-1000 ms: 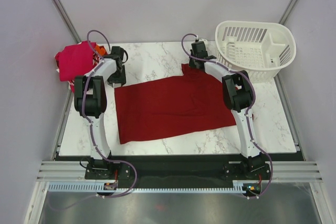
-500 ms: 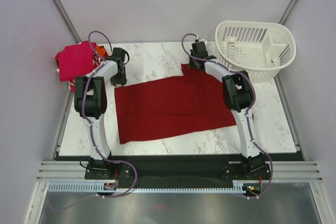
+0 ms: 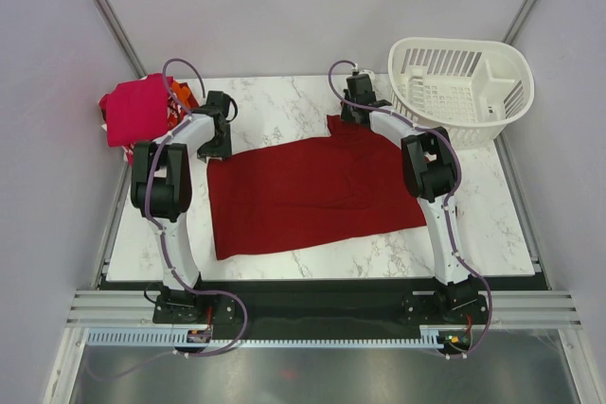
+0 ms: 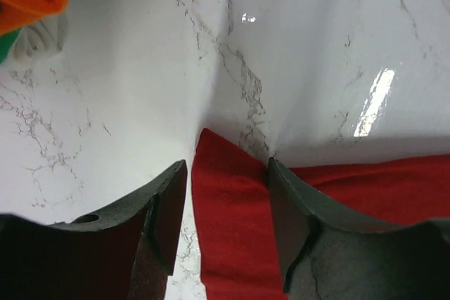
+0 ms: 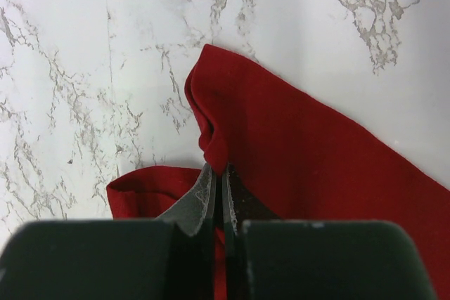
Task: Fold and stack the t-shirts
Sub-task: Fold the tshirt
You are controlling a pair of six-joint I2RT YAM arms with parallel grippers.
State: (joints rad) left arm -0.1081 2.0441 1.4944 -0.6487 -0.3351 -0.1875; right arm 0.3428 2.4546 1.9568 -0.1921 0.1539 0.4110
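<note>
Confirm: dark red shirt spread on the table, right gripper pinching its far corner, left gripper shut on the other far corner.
The left gripper is open, not shut: the left wrist view shows the corner of the dark red shirt between its parted jaws. The shirt is spread on the table and the right gripper pinches its far corner.

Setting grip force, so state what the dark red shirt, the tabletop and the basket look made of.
The dark red shirt: soft matte cloth, it puckers where the right gripper pinches it. The tabletop: glossy, grey-veined marble look with glare; stone or laminate, cannot tell. The basket: rigid white plastic, likely, with moulded slots.
</note>
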